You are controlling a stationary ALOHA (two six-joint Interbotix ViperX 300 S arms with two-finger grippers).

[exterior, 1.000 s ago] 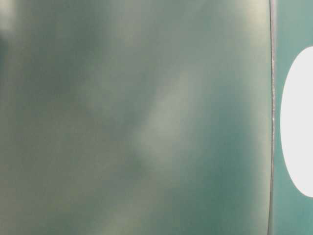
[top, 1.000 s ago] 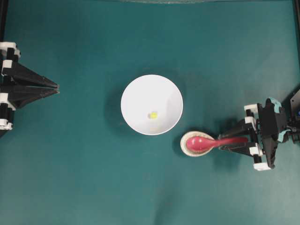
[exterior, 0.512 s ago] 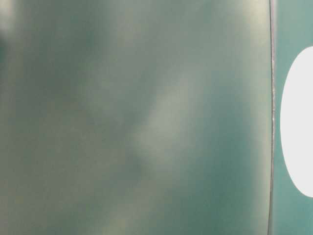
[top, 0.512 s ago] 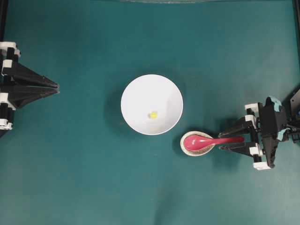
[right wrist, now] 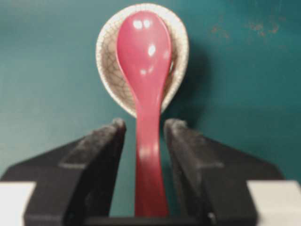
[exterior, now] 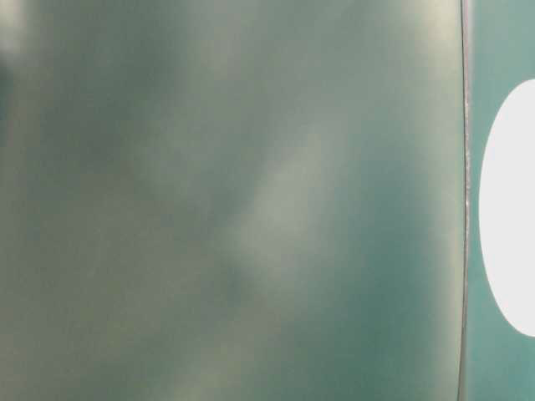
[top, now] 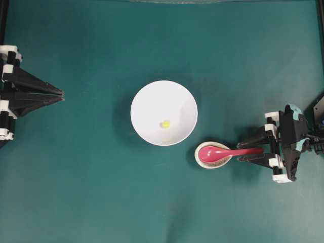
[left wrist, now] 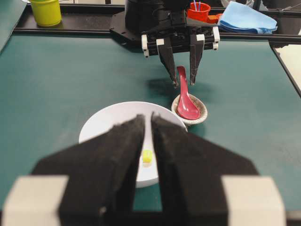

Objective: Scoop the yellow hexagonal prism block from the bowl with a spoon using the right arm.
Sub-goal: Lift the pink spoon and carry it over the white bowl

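The spoon [right wrist: 145,84] was glossy pink-red with a deep oval scoop and a short straight handle, its surface catching small white highlights. The scoop lay in a small oval spoon rest [right wrist: 109,70], beige with a fine crackled glaze, and the handle stuck out past the rim toward the right gripper [right wrist: 144,129]. That gripper's two blunt black fingers [right wrist: 101,155], matte and rough-textured, stood on either side of the handle with a sliver of teal visible between each pad and the handle, so the jaws were apart and not clamped on it. The yellow hexagonal prism block [top: 165,123], a tiny bright speck, sat inside the bowl [top: 147,101], slightly below and right of its middle; the bowl was round, plain white and smooth, and stood just up and left of the spoon rest, their rims near each other. The left gripper [top: 62,93] lay well apart at the left edge of the overhead view, its pointed black fingers drawn together to a narrow slit. The table [top: 101,192] was a matte dark teal surface. In the left wrist view, a yellow cup [left wrist: 46,12], a red cup [left wrist: 197,12] and a folded blue cloth [left wrist: 249,19] stood beyond the table's far edge. The table-level view was a blurred grey-green haze with only a white curve at its right side.
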